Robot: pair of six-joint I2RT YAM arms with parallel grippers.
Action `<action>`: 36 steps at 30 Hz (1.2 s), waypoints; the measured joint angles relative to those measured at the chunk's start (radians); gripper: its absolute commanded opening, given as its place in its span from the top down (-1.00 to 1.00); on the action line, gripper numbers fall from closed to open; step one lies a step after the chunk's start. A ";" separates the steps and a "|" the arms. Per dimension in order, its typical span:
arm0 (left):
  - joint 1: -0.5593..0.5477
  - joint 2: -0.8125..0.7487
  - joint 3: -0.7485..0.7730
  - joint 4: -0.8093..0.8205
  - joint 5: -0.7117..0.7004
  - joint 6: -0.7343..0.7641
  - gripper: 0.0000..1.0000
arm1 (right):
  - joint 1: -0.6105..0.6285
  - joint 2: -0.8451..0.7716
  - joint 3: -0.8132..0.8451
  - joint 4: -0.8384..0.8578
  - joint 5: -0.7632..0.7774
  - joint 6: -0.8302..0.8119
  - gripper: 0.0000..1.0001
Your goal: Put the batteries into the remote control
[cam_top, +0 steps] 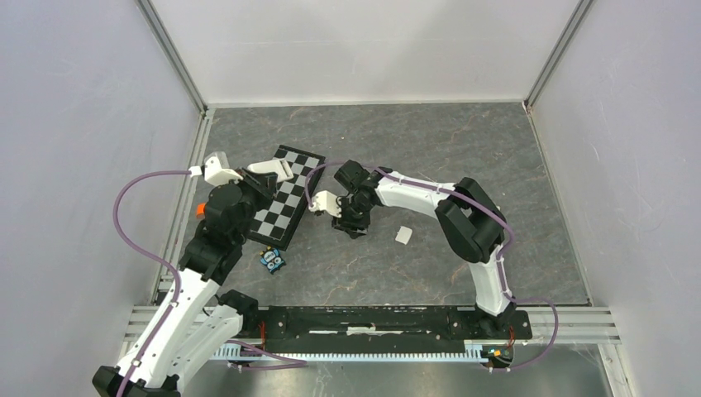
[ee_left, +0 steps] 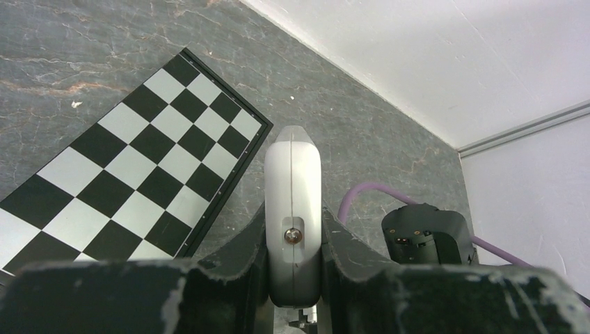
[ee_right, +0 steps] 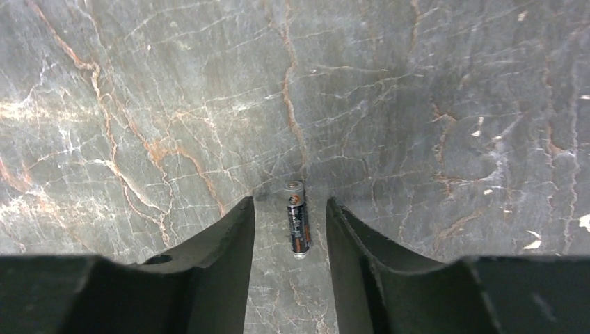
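The remote control hides its compartment; one battery lies on table.

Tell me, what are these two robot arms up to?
The left arm holds the remote control clamped in its jaws, near the chessboard. The right arm's jaws stand open on either side of one battery lying on the table, not gripping it.

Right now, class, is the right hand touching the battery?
Apart. The right wrist view shows bare table either side of the battery, separating it from the fingers of the right hand.
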 measured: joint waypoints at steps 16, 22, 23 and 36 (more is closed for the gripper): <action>0.005 -0.011 0.057 -0.100 -0.003 0.032 0.96 | -0.029 -0.344 -0.286 0.421 0.201 0.965 -0.01; 0.006 -0.117 0.081 -0.166 -0.040 0.079 0.96 | 0.023 -0.355 -0.314 0.407 0.451 1.443 -0.08; 0.006 -0.134 0.084 -0.178 -0.046 0.086 0.96 | 0.040 -0.354 -0.314 0.400 0.480 1.523 -0.07; 0.006 -0.288 0.077 -0.259 -0.080 0.128 0.96 | 0.074 -0.203 -0.190 0.171 0.565 2.001 0.14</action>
